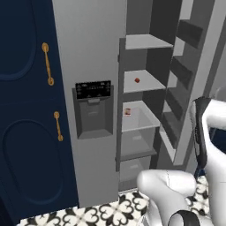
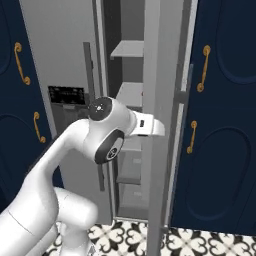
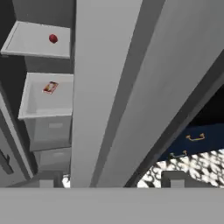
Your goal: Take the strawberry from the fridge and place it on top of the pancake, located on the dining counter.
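The fridge (image 1: 88, 48) stands with its right door (image 1: 194, 75) swung open and its grey shelves bare to view. The strawberry (image 1: 137, 80), a tiny red fruit, lies on an upper shelf; the hand view shows the strawberry (image 3: 53, 38) at the top left, far from my gripper. My gripper (image 3: 111, 183) is open, its two fingertips (image 3: 46, 182) wide apart on either side of the open door's grey edge (image 3: 105, 96). In the right base view my hand (image 2: 149, 125) reaches up to that door edge (image 2: 156, 150). The pancake and the dining counter are out of view.
A small red-and-white packet (image 1: 128, 111) lies on the shelf below the strawberry. The black dispenser panel (image 1: 93, 89) sits in the closed left door. Navy cabinets with brass handles flank the fridge (image 1: 26, 110) (image 2: 225, 125). The floor (image 1: 106, 214) has patterned tiles.
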Motion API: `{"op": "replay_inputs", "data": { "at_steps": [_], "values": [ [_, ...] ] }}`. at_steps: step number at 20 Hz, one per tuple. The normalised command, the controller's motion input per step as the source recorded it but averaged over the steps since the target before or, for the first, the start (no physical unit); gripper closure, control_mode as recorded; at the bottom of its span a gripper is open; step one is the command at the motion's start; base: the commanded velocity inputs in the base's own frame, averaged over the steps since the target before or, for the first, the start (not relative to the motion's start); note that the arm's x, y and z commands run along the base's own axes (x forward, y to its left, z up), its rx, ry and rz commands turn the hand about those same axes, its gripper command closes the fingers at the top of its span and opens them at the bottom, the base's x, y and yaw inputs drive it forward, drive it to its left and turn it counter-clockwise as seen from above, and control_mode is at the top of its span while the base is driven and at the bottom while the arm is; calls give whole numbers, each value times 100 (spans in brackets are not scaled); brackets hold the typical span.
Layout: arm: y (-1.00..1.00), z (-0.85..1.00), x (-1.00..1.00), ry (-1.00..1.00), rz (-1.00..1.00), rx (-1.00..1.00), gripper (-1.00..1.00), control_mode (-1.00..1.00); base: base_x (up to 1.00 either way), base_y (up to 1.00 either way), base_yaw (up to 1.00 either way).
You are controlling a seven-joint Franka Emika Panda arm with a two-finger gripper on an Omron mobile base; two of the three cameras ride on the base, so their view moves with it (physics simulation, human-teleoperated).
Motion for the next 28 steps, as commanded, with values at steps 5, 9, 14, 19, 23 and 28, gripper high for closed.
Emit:
{"op": "replay_inputs", "data": {
  "at_steps": [5, 9, 14, 19, 23, 28],
  "values": [
    [62, 37, 46, 33, 0, -47, -100, -100, 0, 0, 0],
    [2, 0, 99, 39, 0, -44, -100, -100, 0, 0, 0],
    [-17, 5, 92, 37, 0, -36, -100, -100, 0, 0, 0],
    [-39, 2, 43, 30, 0, -27, -100, -100, 0, 0, 0],
    [-77, 0, 5, 19, 0, -14, -100, -100, 0, 0, 0],
    [-72, 7, 0, 17, -1, -3, -100, -100, 0, 0, 0]
  ]
}}
